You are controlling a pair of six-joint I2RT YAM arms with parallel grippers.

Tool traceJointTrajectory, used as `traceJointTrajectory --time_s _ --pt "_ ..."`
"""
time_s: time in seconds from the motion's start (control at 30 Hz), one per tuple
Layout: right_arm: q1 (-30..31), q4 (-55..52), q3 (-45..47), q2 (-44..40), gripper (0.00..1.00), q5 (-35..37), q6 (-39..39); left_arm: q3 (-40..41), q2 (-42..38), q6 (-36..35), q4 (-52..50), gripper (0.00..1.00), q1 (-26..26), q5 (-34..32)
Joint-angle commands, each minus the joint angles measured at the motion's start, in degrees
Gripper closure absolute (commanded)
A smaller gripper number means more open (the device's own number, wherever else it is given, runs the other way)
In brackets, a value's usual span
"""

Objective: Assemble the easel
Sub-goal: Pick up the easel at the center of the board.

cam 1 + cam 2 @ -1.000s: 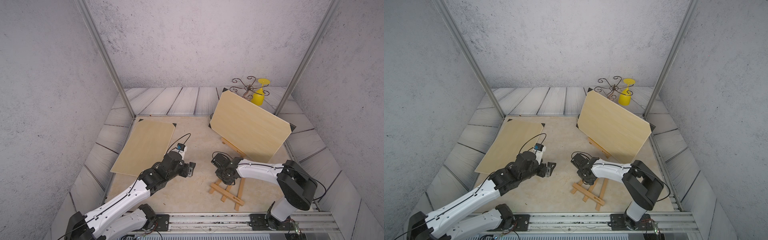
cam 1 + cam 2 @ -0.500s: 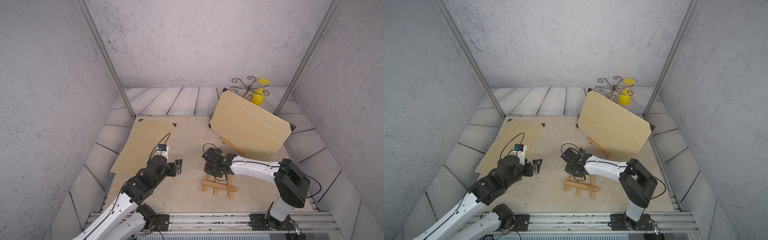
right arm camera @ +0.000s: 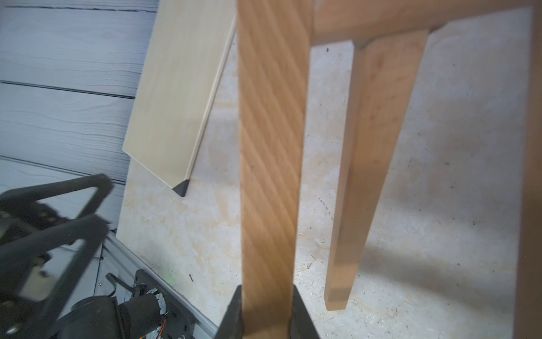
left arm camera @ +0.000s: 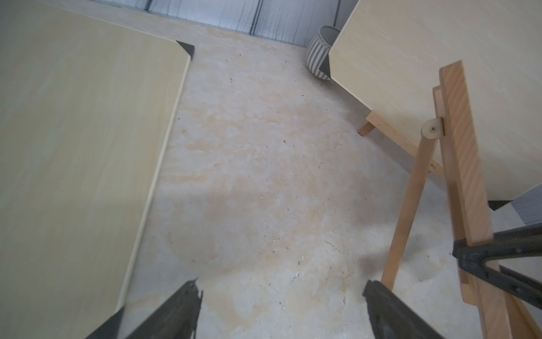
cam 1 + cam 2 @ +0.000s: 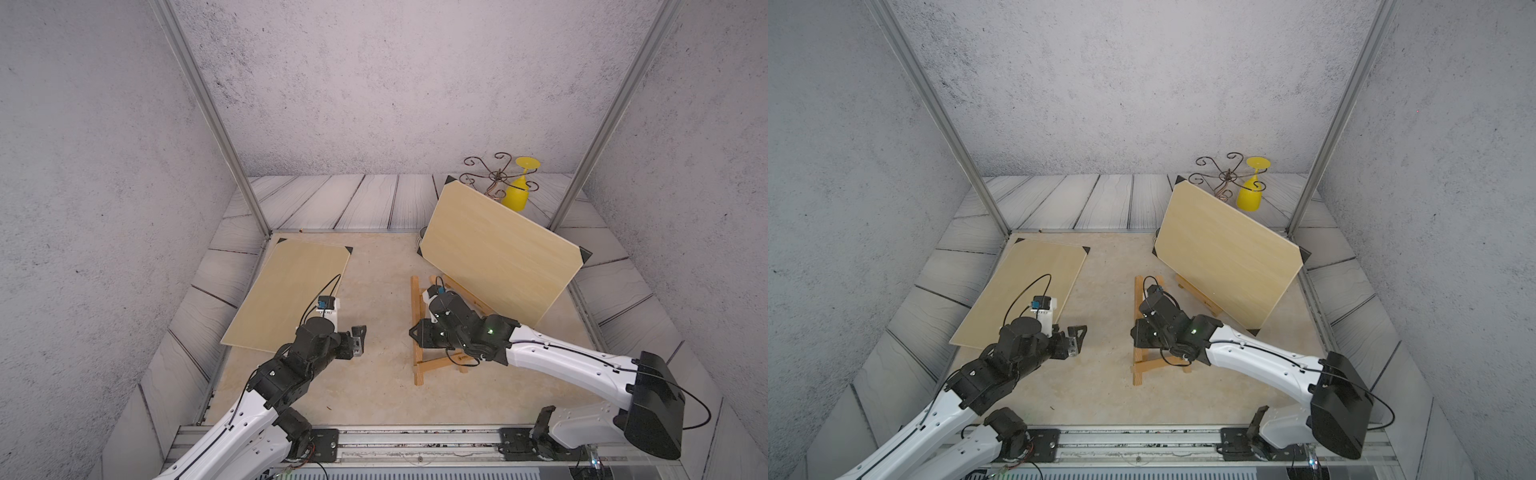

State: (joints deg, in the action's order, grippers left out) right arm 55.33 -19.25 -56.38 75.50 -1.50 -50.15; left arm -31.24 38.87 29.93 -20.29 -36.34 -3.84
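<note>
The right gripper (image 5: 419, 334) is clamped on the small wooden easel (image 5: 417, 307), its jaws pinching one of its long side legs. In the right wrist view the right gripper (image 3: 265, 311) shows only as 2 dark tips at the frame's edge, and the easel (image 3: 271, 146) is blurred and cut off at the top. The easel is held near the middle of the table (image 5: 374, 270), in front of the leaning board (image 5: 498, 257). In both top views its lower crossbar and feet show below the arm, and it looks lifted off the table.

The left gripper (image 5: 358, 340) is spread wide with nothing in it, well apart from the easel, just beside the flat board (image 5: 291, 299). The left wrist view shows only its 2 fingertips (image 4: 187, 296).

The leaning board hides most of a second easel (image 4: 393, 135) beneath it, and its corner covers part of a striped cup (image 4: 319, 52). Behind it stand a wire stand (image 5: 496, 178) and a yellow glass (image 5: 517, 195), both partly hidden.

A small dark mark on that second easel's ledge is too small to read.
</note>
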Motion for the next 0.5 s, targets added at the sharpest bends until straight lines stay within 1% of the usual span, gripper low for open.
traceJointTrajectory --time_s 0.0,0.07,0.17,0.23,0.33,0.47 --pt "0.1 1.9 -0.4 -3.5 1.0 -1.4 4.7 2.0 2.7 0.5 11.4 0.09 -0.1 7.7" --pt "0.1 1.0 -1.6 -4.5 1.0 -2.5 5.1 2.4 5.0 -0.8 14.9 0.09 -1.8 9.4" --pt "0.1 0.8 -2.9 -5.9 1.0 -3.0 5.4 2.1 7.8 -4.7 18.6 0.09 -4.6 9.4" --pt "0.1 0.9 -3.7 -6.4 1.0 -3.6 5.7 3.3 9.2 -6.9 22.9 0.09 -6.0 9.2" --pt "0.1 1.0 -4.8 -6.7 1.0 -4.1 5.5 5.4 11.7 -8.4 30.3 0.09 -6.3 11.0" --pt "0.1 1.9 -5.8 -7.3 1.0 -5.0 4.5 6.4 15.2 -10.3 36.4 0.09 -7.0 13.6"
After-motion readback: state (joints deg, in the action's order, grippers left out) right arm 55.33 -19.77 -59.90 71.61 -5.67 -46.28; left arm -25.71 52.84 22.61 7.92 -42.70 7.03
